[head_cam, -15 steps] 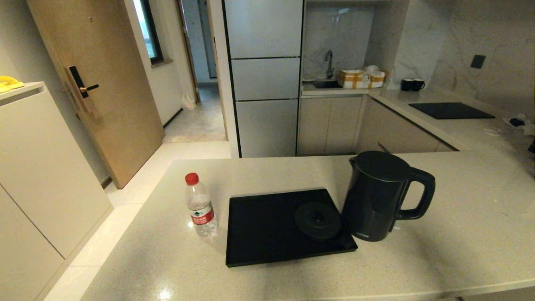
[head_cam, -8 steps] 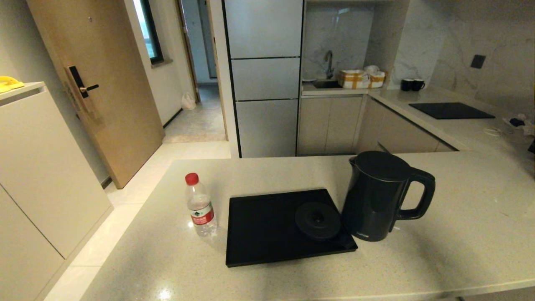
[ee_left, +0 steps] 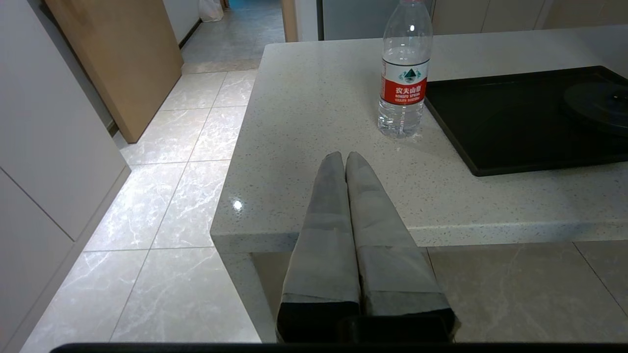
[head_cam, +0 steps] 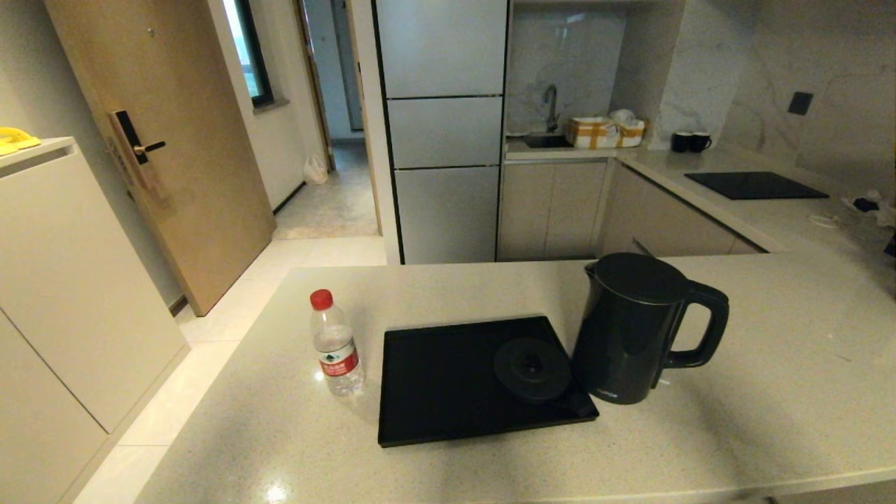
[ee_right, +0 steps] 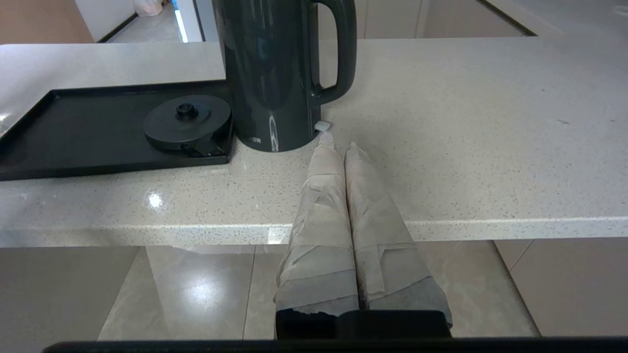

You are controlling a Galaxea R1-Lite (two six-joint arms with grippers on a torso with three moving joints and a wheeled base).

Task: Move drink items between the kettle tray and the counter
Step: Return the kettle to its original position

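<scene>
Kettle (head_cam: 633, 329) and bottle (head_cam: 336, 344) on counter (head_cam: 770, 392), flanking tray with kettle base disc. Left pincer (ee_left: 346, 157) and right pincer (ee_right: 338, 142) pressed together, empty, near counter edge. Risk: tipping light bottle or missing kettle handle.

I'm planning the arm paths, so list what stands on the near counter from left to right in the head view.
water bottle → kettle tray → kettle base disc, on the tray's right part → kettle, on the counter just beyond the tray's right edge.
</scene>
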